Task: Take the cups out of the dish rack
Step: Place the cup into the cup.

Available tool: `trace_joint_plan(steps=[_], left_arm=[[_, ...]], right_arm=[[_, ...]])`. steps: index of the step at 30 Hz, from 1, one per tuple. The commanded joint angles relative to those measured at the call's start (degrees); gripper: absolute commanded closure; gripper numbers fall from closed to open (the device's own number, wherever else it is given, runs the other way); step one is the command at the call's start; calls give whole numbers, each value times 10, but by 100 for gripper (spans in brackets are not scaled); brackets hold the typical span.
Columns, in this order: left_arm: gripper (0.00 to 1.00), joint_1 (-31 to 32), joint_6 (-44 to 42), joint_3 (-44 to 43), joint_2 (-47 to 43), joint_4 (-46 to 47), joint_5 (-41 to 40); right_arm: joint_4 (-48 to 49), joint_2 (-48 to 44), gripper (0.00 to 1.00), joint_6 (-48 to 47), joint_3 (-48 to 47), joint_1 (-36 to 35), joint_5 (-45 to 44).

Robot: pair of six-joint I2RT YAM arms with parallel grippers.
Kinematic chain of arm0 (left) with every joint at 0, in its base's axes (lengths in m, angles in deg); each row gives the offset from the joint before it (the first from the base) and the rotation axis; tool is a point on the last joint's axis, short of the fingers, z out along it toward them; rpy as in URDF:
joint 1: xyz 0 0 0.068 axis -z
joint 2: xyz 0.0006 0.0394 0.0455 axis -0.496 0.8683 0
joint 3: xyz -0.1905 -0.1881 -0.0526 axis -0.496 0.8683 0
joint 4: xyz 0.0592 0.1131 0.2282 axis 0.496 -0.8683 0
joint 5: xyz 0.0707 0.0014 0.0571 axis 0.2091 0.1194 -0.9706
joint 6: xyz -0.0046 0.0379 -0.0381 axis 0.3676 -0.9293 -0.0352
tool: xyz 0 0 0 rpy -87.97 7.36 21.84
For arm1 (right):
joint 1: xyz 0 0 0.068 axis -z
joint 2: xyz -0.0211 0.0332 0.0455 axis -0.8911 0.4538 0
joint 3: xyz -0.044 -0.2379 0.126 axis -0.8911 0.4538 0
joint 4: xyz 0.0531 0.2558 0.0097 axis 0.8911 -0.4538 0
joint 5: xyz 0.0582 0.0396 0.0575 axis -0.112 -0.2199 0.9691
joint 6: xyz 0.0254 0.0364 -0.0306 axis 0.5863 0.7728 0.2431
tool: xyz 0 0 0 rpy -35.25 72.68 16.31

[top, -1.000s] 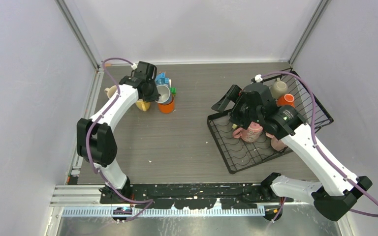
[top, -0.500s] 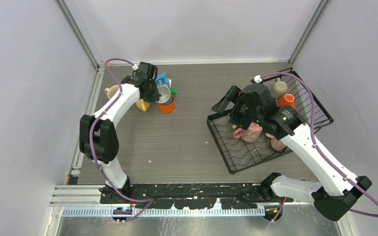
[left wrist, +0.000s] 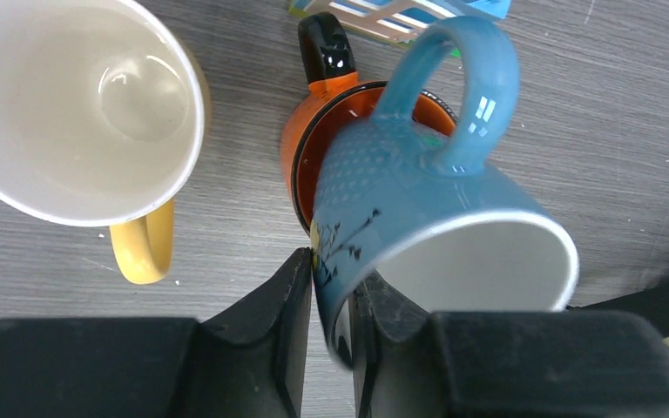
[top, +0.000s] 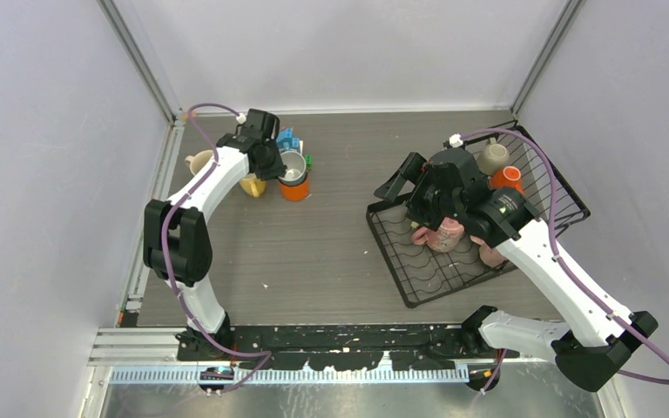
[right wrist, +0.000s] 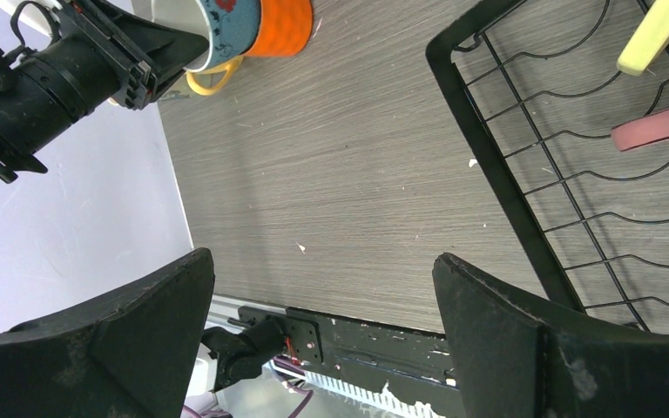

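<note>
1. The left gripper (left wrist: pixel 335 280) is in the same spot as one second ago. The blue cup (left wrist: pixel 401 192) has tipped a little more upright. Farther back, the elbow of the left arm (top: pixel 200 187) has gone a little way toward the far wall.
2. The right gripper (right wrist: pixel 320 261) and the right arm (top: pixel 557 261) look the same as one second ago.
3. The blue cup leans inside the orange cup (left wrist: pixel 298 161), with its mouth tipped up and to one side.
4. The yellow cup (left wrist: pixel 52 87) stands just beside the orange cup, with a thin strip of table between them. The toy house (left wrist: pixel 401 10) is just behind the orange cup's black handle. This small group is crowded and sits near the table's left edge.
5. A wide bare stretch of the table (top: pixel 340 235) lies between this group and the dish rack (right wrist: pixel 488 157). The rack sits on the right side of the table, close to the right wall.
6. A pink cup (top: pixel 446 233) and a cream cup (top: pixel 493 157) are in the rack, partly under the right arm.
7. The left fingers (left wrist: pixel 292 287) are almost closed. One is outside the blue cup's rim and one is inside, and they are letting go of the cup's wall between them.
8. The right fingers (right wrist: pixel 139 331) are spread wide apart and hold nothing. They hang over bare table just beside the rack's black edge.
</note>
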Motion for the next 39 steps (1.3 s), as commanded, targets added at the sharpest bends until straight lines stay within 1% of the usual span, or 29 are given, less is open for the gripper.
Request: trace_joint_plan(steps=[1, 8, 15, 25, 28, 31, 34, 39], left_arm=[[75, -2, -9, -27, -9, 30, 19], [62, -1, -17, -28, -17, 32, 23], [55, -2, -21, -30, -32, 33, 32], [36, -2, -27, -34, -70, 23, 45], [27, -2, -28, -29, -85, 23, 45], [16, -2, -31, -22, -104, 24, 66], [8, -2, -33, -11, -133, 29, 76], [5, 7, -47, 5, -181, 33, 94]], right_arm=[[12, -5, 0, 0, 0, -3, 2], [13, -6, 0, -5, 1, -3, -2], [13, -6, 0, -9, 0, -3, -6], [2, -7, 0, -21, -1, -3, -15], [-13, -7, 0, -24, -5, -3, -22], [-28, -10, 0, -26, -9, -4, -37], [-39, -17, 0, -28, -7, -3, -53], [-67, -27, 0, -28, -6, -3, -91]])
